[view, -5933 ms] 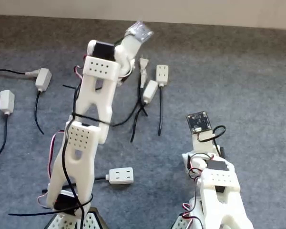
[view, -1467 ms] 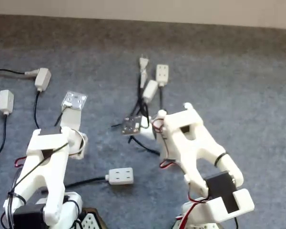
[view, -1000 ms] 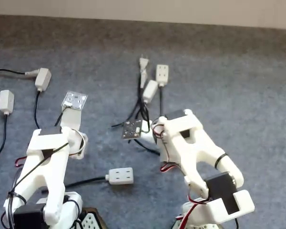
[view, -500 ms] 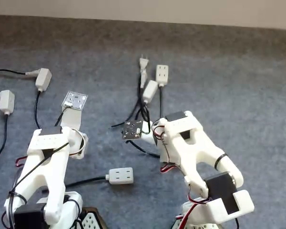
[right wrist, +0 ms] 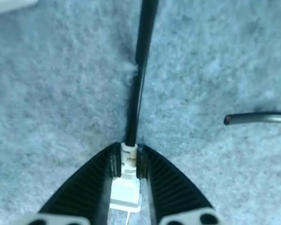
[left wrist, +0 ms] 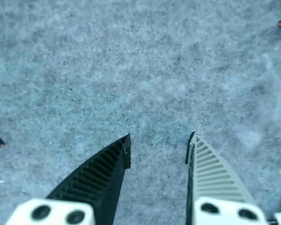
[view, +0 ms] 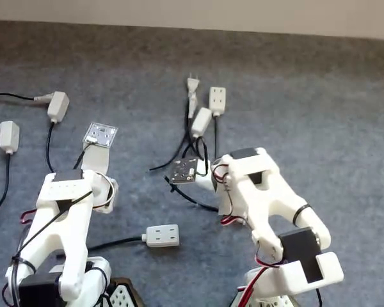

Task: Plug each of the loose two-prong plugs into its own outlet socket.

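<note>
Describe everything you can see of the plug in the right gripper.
The plug is small, white and plastic-looking, with a narrower collar where its black cord leaves. The right gripper pinches this collar between both dark ribbed fingers. The cord runs away over the grey carpet. Prongs cannot be made out.

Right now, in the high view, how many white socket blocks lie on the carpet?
5 blocks: two far left, two top centre, one low centre. More may hide under the arms.
</note>
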`<state>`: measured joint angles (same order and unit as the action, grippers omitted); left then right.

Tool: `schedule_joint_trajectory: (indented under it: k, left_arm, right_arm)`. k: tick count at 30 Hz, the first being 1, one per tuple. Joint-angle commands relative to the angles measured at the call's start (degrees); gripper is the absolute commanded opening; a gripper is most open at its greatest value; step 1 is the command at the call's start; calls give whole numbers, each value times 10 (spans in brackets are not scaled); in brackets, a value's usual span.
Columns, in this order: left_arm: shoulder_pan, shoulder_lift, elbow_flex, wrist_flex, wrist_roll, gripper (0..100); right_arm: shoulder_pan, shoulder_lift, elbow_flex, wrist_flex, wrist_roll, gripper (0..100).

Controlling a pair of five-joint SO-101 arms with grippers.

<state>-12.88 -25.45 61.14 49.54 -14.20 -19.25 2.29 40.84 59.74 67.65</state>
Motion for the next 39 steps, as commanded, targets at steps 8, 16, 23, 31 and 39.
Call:
schedule_joint_trajectory:
  k: [8, 16, 23, 31, 39]
  left_arm:
    - [-2, 0, -17, -5, 0, 210]
    - [0, 0, -17, -5, 0, 210]
    - [33, -6, -63, 3, 0, 210]
    - [39, -231, -94, 48, 3, 210]
    - [131, -643, 57, 102, 14, 213]
  right_arm:
    - [24, -83, -48, 54, -116, 7]
    - [15, -305, -189, 229, -229, 7]
    - [15, -460, -227, 257, -352, 7]
    - [15, -722, -115, 164, -455, 7]
    - [15, -886, 212, -24, -564, 7]
